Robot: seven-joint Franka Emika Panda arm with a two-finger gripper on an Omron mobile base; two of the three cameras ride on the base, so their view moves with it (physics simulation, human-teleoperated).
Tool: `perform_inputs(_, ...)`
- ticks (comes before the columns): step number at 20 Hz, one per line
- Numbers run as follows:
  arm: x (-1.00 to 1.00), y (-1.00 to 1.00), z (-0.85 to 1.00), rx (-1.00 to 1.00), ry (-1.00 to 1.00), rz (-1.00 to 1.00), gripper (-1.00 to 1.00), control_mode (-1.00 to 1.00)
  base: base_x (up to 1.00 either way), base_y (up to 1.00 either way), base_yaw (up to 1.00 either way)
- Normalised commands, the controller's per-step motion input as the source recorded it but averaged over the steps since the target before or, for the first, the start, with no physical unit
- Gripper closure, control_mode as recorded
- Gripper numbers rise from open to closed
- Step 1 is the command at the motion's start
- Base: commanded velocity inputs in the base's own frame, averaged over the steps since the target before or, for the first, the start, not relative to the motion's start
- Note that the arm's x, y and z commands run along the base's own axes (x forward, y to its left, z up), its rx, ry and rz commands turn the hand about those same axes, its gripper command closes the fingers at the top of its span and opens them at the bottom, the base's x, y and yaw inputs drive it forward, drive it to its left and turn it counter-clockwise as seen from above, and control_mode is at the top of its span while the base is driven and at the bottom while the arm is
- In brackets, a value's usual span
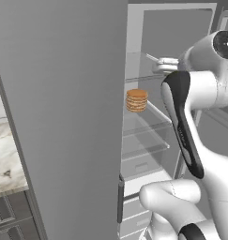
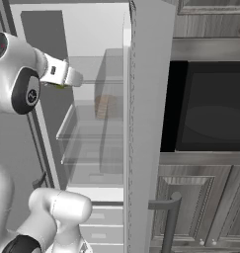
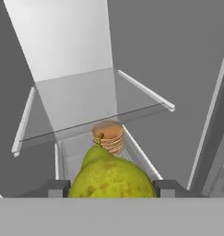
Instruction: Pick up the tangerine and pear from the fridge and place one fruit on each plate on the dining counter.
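My pincer [image 3: 111,188] is clamped on the pear [image 3: 109,176]: in the hand view the yellow-green fruit sits between my two dark fingertips [image 3: 57,188], one at each flank, its stem end pointing away from me. In the right base view a sliver of the same green shows just under my hand [image 2: 62,74], which reaches into the upper part of the fridge [image 2: 106,29]. In the left base view the hand [image 1: 164,65] is also up near the top shelf, mostly hidden by my own arm.

Beyond the pear's stem, on a lower glass shelf [image 3: 81,103], stands a tan stack of pancakes [image 3: 108,137]; the left base view shows that stack [image 1: 136,100] on its shelf, below and to the left of my hand. I cannot tell whether the pear is touching the shelf or is lifted clear of it.

The fridge's pale back wall [image 3: 62,37] rises ahead of me. The open door [image 1: 64,117] stands as a wide grey slab to my left, its edge close beside the shelves. To my right the fridge's other open door borders the opening, with a dark oven [image 2: 210,106] past it. Between the two doors the opening behind my hand is free.
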Motion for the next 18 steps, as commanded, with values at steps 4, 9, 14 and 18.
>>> perform_inputs(4,-1.00,0.18,0.00,0.07,0.38,-0.08,1.00,-1.00,0.00,0.00,0.00)
perform_inputs(9,-0.76,0.00,-0.35,0.07,0.38,-0.08,1.00,-1.00,0.00,0.00,0.00)
perform_inputs(14,-0.64,0.00,-0.60,0.02,0.40,-0.02,1.00,-1.00,0.00,0.00,0.00)
perform_inputs(18,-0.33,0.00,-0.82,0.00,0.31,0.00,1.00,-1.00,0.00,0.00,0.00)
